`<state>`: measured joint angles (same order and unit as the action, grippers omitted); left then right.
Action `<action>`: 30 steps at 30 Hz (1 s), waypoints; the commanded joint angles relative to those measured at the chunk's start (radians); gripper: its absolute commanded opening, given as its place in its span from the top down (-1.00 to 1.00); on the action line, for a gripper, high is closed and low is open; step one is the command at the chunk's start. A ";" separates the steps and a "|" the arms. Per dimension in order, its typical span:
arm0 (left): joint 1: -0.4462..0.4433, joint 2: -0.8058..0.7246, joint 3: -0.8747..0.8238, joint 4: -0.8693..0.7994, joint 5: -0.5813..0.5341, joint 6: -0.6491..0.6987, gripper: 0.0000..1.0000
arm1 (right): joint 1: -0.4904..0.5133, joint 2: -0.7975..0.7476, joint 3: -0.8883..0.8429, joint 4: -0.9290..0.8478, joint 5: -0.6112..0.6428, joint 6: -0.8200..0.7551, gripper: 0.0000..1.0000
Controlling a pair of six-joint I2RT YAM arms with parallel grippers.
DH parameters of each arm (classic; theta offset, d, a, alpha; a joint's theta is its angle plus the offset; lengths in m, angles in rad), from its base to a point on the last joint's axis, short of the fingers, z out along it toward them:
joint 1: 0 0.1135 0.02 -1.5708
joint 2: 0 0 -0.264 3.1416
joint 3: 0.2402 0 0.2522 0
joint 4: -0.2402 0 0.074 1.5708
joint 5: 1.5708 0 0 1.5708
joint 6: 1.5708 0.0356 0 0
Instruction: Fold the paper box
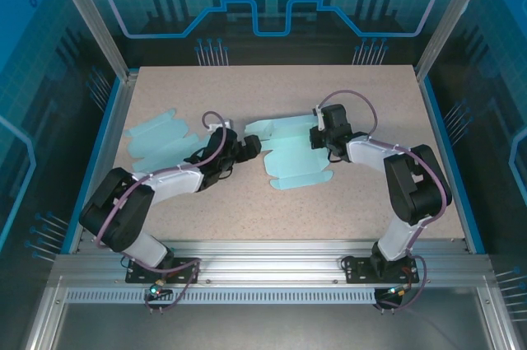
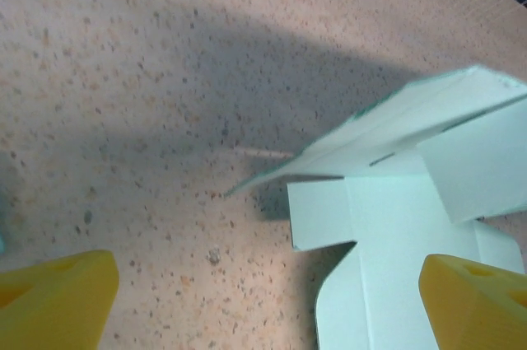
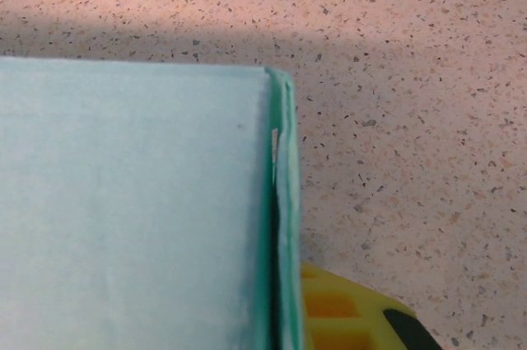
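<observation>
The light teal paper box (image 1: 290, 155) lies mostly flat at the table's middle. Its far right panel is lifted off the table, and in the left wrist view that panel (image 2: 428, 119) slopes up over the flat flaps (image 2: 387, 235). My right gripper (image 1: 319, 137) holds that lifted double-layered edge (image 3: 284, 202). One yellow finger (image 3: 346, 317) presses against its right side and the other is hidden behind the paper. My left gripper (image 1: 251, 147) is open just left of the box; its yellow fingertips (image 2: 53, 296) stand wide apart over bare table and the box's near flap.
A second flat teal cutout (image 1: 160, 142) lies at the left of the speckled table (image 1: 272, 91), behind my left arm. Blue rails (image 1: 111, 115) and metal posts border the table.
</observation>
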<state>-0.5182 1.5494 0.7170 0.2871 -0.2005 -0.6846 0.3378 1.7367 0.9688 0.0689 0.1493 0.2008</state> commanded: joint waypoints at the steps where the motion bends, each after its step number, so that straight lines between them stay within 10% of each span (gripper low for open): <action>1: -0.003 0.023 -0.047 0.126 0.124 -0.104 -0.89 | 0.007 -0.023 0.001 0.019 -0.014 0.000 0.78; 19: -0.020 0.366 0.060 0.488 0.275 -0.213 -0.82 | 0.007 -0.041 -0.006 0.022 -0.019 0.000 0.78; 30: -0.044 0.316 0.071 0.511 0.202 -0.090 -0.37 | 0.007 -0.037 -0.005 0.022 -0.025 0.000 0.79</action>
<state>-0.5491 1.9141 0.7704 0.7956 0.0315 -0.8406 0.3374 1.7275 0.9684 0.0689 0.1497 0.2008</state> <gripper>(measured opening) 0.688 0.110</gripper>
